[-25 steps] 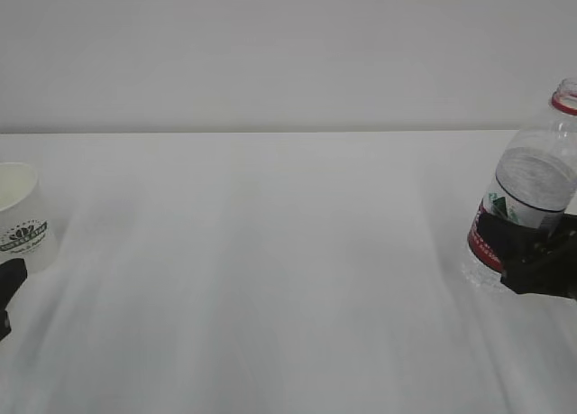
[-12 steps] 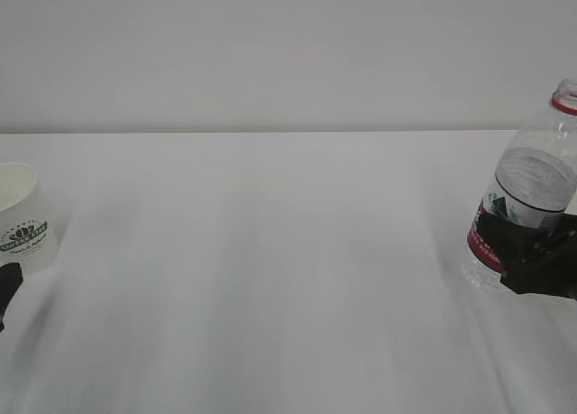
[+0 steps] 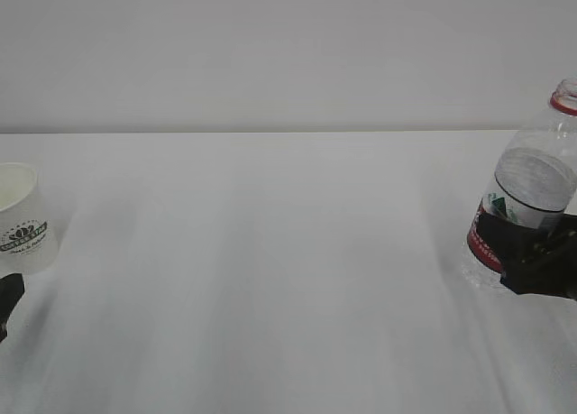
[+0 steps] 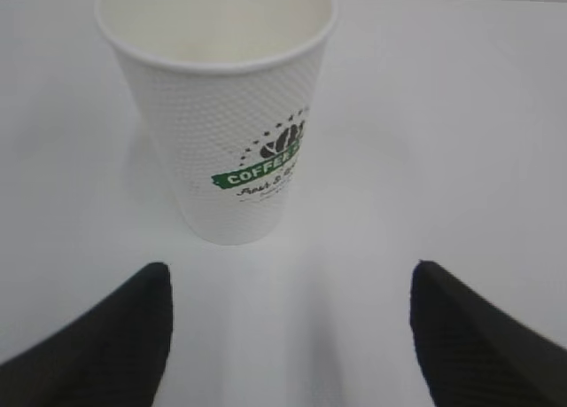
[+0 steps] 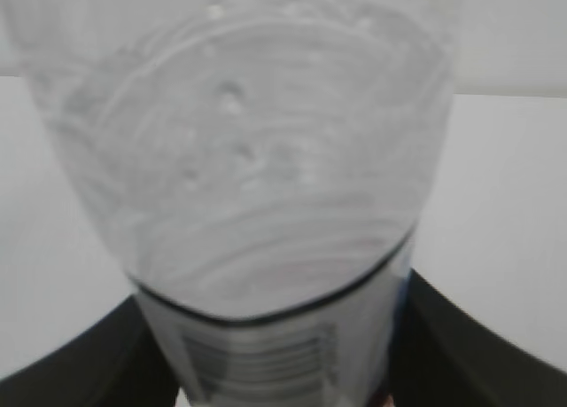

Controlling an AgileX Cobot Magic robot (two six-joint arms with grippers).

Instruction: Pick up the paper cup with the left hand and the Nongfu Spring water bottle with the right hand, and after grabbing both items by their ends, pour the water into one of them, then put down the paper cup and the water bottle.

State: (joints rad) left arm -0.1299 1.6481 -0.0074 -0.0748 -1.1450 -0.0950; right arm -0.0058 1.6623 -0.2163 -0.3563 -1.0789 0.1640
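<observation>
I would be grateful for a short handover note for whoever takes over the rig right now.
Left gripper: open, jaws spread, empty, just short of the paper cup and not touching it.
Right gripper: shut on the Nongfu Spring water bottle at its label; the bottle stands upright and has no cap.
Cup: upright on the table at the far left. Bottle: far right.
Done: bottle gripped. Whether water was poured into the cup cannot be told.
Left: if the pour is still to come, grip the cup, lift both, pour the water, put both down.
</observation>
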